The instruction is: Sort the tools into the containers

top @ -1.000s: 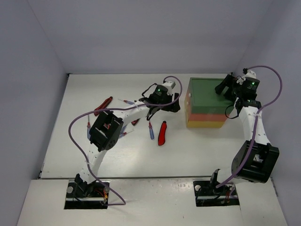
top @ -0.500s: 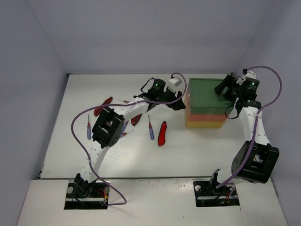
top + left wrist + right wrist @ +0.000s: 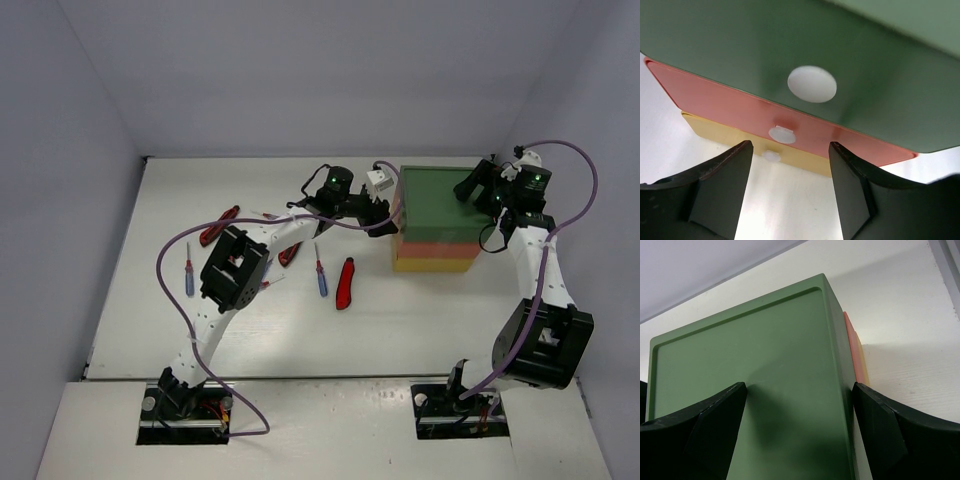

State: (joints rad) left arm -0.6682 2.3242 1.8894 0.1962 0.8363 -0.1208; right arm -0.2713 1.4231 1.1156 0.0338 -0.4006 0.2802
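No readable text, no labels, brands or numbers

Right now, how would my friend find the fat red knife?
Find the stacked drawer box, green on top, on the right side of the table. Just left of it, slightly nearer the robot, lies the red utility knife. It is fat and red; the screwdriver beside it is thin and blue-handled.

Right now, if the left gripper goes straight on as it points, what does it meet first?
Probably the red-orange drawer, near its white knob; the open left gripper frames it. Depth is unclear.
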